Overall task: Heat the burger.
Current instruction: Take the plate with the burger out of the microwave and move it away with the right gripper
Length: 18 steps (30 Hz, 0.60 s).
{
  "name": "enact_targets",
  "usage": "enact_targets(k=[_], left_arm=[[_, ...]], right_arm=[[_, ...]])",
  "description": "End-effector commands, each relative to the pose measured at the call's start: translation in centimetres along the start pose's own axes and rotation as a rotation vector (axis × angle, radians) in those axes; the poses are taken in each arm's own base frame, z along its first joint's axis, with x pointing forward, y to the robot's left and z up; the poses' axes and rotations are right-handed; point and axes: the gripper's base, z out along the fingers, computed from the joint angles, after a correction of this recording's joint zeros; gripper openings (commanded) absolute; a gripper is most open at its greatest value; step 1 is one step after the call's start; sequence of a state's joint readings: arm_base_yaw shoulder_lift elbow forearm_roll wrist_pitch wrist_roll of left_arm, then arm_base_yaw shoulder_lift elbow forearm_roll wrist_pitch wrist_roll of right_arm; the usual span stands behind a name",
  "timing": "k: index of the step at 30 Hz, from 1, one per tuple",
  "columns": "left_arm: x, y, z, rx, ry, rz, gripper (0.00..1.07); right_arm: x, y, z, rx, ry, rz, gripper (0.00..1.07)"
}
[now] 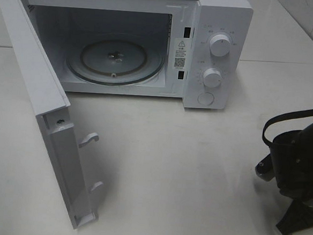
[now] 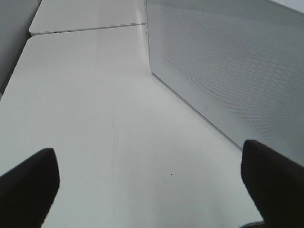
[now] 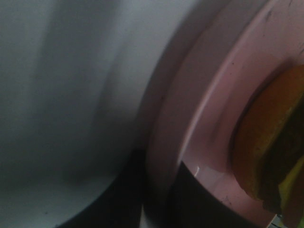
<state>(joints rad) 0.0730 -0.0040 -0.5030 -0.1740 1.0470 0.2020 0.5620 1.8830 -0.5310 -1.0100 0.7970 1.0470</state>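
Observation:
The burger (image 3: 268, 142) shows only in the right wrist view: an orange-brown bun with a dark patty and a yellow edge, lying on a pink plate (image 3: 209, 104). My right gripper (image 3: 159, 192) is shut on the plate's rim, with one dark finger (image 3: 118, 202) under it and one over it. In the high view, only the dark right arm (image 1: 297, 159) is visible at the table's right edge; burger and plate are hidden there. My left gripper (image 2: 149, 185) stands wide open and empty over bare table, beside the microwave door (image 2: 228, 61).
The white microwave (image 1: 219, 20) stands at the back of the table. Its door (image 1: 44, 104) is swung fully open toward the front left, latch hooks pointing right. The glass turntable (image 1: 115, 58) inside carries nothing. Two knobs (image 1: 219, 45) sit on its right panel.

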Motion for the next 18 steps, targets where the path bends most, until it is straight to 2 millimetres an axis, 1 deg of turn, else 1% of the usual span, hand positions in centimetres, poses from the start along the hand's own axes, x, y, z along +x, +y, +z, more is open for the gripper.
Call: enact_targets(k=[1, 4, 6, 7, 9, 10, 11, 12, 13, 14, 15, 16, 17, 18], left_arm=[[0.2, -0.1, -0.2, 0.001, -0.021, -0.001, 0.98], [0.2, -0.1, -0.2, 0.001, -0.021, -0.001, 0.98], [0.2, -0.1, -0.2, 0.001, -0.021, -0.001, 0.98], [0.2, -0.1, -0.2, 0.001, -0.021, -0.001, 0.98], [0.2, -0.1, -0.2, 0.001, -0.021, -0.001, 0.98], [0.2, -0.1, -0.2, 0.001, -0.021, -0.001, 0.98], [0.2, -0.1, -0.2, 0.001, -0.021, -0.001, 0.98], [0.2, -0.1, -0.2, 0.001, -0.021, -0.001, 0.98], [0.2, -0.1, -0.2, 0.001, -0.021, -0.001, 0.98], [0.2, -0.1, -0.2, 0.001, -0.021, -0.001, 0.98], [0.2, -0.1, -0.2, 0.001, -0.021, -0.001, 0.98], [0.2, -0.1, -0.2, 0.001, -0.021, -0.001, 0.98], [0.2, -0.1, -0.2, 0.001, -0.021, -0.001, 0.98], [0.2, -0.1, -0.2, 0.001, -0.021, -0.001, 0.98]], right_arm=[[0.0, 0.3, 0.5, 0.011, 0.007, -0.012, 0.08], [0.0, 0.2, 0.5, 0.012, 0.008, -0.012, 0.11], [0.0, 0.2, 0.4, 0.008, 0.013, -0.011, 0.19], [0.0, 0.2, 0.4, 0.008, 0.013, -0.011, 0.19], [-0.3, -0.3, -0.4, -0.002, 0.002, -0.004, 0.36], [-0.3, -0.3, -0.4, -0.002, 0.002, -0.004, 0.36], [-0.4, -0.5, -0.6, 0.001, 0.000, -0.006, 0.40], [-0.4, -0.5, -0.6, 0.001, 0.000, -0.006, 0.40], [-0.3, -0.9, -1.0, 0.002, -0.005, -0.004, 0.49], [-0.2, -1.0, -1.2, -0.003, -0.006, 0.000, 0.53], [-0.2, -1.0, -1.2, -0.003, -0.006, 0.000, 0.53], [-0.1, -1.3, -1.6, -0.021, -0.017, 0.003, 0.59], [-0.1, -1.4, -1.9, -0.038, -0.025, 0.003, 0.62], [-0.1, -1.4, -1.9, -0.038, -0.025, 0.003, 0.62]])
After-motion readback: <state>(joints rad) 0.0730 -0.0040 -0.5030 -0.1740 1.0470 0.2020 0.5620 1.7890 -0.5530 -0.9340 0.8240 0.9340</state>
